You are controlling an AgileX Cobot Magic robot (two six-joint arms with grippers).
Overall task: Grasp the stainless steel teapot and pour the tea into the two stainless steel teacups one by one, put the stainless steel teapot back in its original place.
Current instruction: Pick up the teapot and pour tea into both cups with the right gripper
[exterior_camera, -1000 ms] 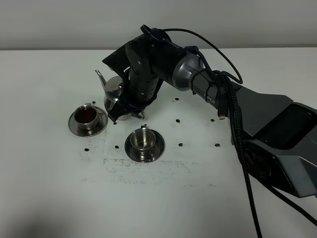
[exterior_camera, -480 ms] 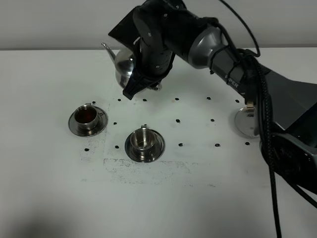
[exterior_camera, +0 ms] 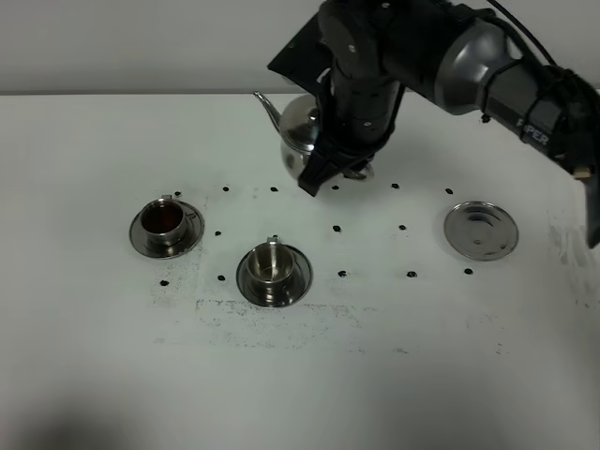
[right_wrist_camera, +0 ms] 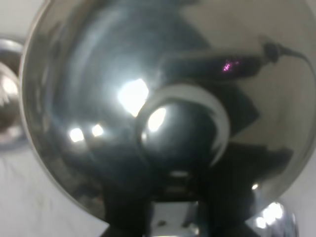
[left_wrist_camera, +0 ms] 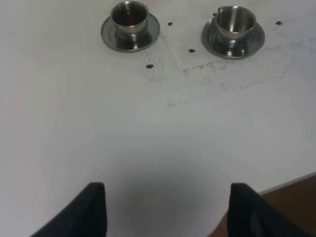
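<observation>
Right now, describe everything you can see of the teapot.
The teapot is shiny steel, round-bellied, with a thin curved spout pointing toward the left of the high view and a knobbed lid that fills the right wrist view. It is roughly upright, held by the right pincer on its handle side; the handle itself is hidden behind the arm. It looks raised off the table.

You see mirror-glossy steel on the teapot (exterior_camera: 298,136), with reflections all over it. Left cup (exterior_camera: 163,221), near cup (exterior_camera: 270,262) and bare saucer (exterior_camera: 480,230): same smooth shiny steel. Table (exterior_camera: 84,356): matt white, scuffed, dark-specked. Arm (exterior_camera: 375,47): matt black casing, one satin grey section.
</observation>
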